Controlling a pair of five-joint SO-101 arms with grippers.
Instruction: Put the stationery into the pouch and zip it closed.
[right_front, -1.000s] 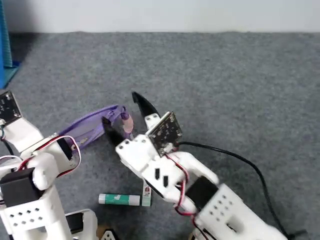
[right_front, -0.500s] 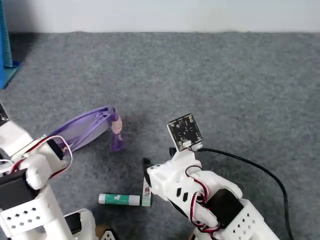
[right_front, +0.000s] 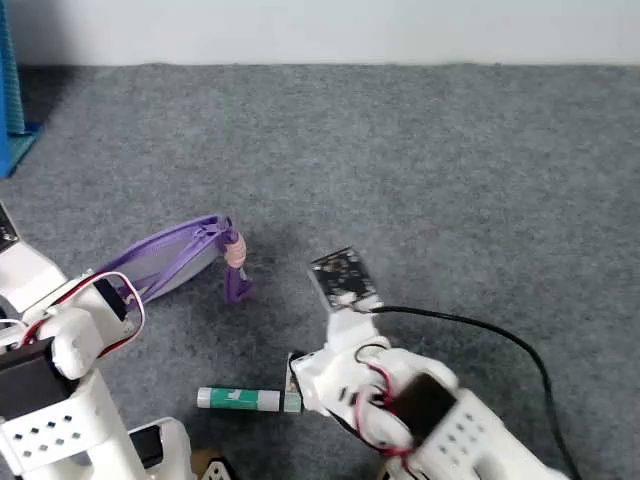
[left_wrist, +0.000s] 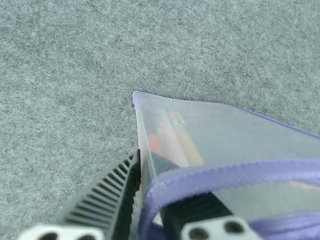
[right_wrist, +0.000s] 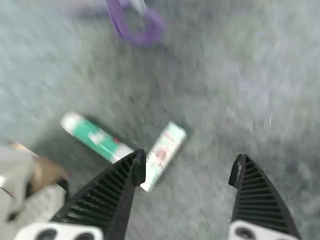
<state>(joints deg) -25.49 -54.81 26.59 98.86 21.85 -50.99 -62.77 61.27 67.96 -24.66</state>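
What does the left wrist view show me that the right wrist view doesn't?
The left wrist view adds the pouch up close, with what look like pencils behind its clear side, and the left claw pinching its edge. The right wrist view adds the green glue stick and a small white block lying flat, with the open right claw above them. Shared: the grey carpet and something purple of the pouch, in the right wrist view its strap loop.
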